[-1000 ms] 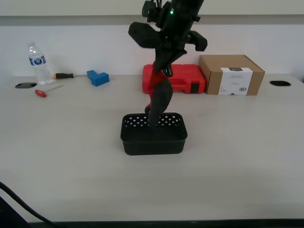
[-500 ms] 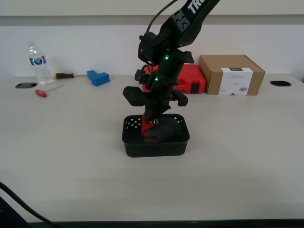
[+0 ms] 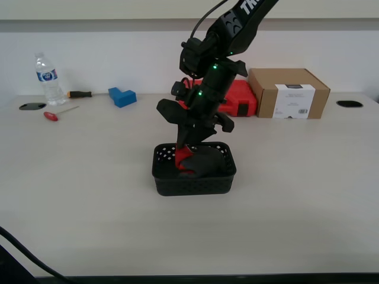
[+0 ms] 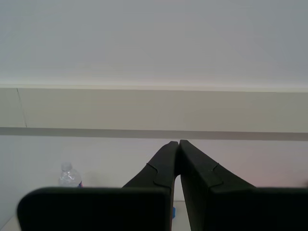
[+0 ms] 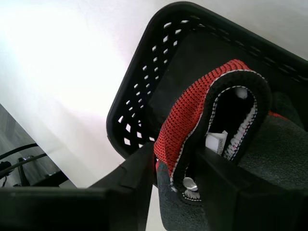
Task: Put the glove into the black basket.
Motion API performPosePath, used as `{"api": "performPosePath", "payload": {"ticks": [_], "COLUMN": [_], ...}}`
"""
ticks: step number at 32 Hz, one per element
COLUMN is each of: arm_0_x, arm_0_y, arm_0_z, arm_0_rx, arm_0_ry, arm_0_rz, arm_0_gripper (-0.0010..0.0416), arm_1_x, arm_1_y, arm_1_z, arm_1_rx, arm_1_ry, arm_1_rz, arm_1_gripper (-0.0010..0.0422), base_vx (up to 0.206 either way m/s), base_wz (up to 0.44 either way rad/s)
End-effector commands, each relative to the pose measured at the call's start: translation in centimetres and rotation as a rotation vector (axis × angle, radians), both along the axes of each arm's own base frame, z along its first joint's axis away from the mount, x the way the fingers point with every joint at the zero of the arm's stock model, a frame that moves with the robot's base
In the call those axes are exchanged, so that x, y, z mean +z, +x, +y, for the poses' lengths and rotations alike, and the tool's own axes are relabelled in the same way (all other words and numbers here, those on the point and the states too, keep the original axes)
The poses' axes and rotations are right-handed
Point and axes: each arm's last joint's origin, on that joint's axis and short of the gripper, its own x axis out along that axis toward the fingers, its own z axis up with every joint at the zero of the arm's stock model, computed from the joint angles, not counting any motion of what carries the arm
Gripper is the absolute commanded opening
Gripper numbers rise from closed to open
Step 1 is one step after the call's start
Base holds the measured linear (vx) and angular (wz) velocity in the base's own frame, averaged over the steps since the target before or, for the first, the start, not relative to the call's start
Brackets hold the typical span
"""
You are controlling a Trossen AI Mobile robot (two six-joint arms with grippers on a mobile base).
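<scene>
The black basket (image 3: 192,183) stands mid-table in the exterior view. The red glove (image 3: 198,163) with dark coated palm lies bunched inside it. My first gripper (image 3: 185,148) reaches down into the basket at the exterior view's left end and is shut on the glove's red cuff. In the first wrist view the cuff (image 5: 192,110) sits pinched between my first gripper's (image 5: 178,173) two fingers, with the perforated basket wall (image 5: 139,91) behind. My second gripper (image 4: 178,144) is shut and empty, pointing at a wall; it does not show in the exterior view.
A red tool case (image 3: 234,97) and a cardboard box (image 3: 288,93) stand behind the basket. A water bottle (image 3: 48,80), a blue block (image 3: 122,96) and two screwdrivers (image 3: 56,114) lie at the back on the exterior view's left.
My first gripper came down with the hanging glove, which now lies folded inside the basket. Over the last half second the gripper barely moved.
</scene>
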Motion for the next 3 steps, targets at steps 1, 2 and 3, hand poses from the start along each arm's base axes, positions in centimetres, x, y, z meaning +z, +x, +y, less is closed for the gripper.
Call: {"api": "performPosePath", "payload": {"ticks": [1, 2, 3], "arm_0_x": [0.7, 1.0, 2.2], "arm_0_y": [0.3, 0.4, 0.9], "arm_0_z": [0.2, 0.3, 0.6], "arm_0_rx": [0.001, 0.002, 0.017], "arm_0_ry": [0.004, 0.002, -0.008], "arm_0_rz": [-0.013, -0.019, -0.059], "arm_0_gripper": [0.0126, 0.0129, 0.0137], "arm_1_x": [0.0, 0.0, 0.0], "arm_1_y": [0.0, 0.0, 0.0], "arm_1_z": [0.0, 0.0, 0.0], "arm_1_rx": [0.003, 0.003, 0.003], "arm_1_ry": [0.0, 0.0, 0.0], "arm_1_rz": [0.0, 0.001, 0.0], "arm_1_gripper": [0.0, 0.0, 0.0], "base_vx": [0.0, 0.0, 0.0], "base_wz": [0.0, 0.0, 0.0]}}
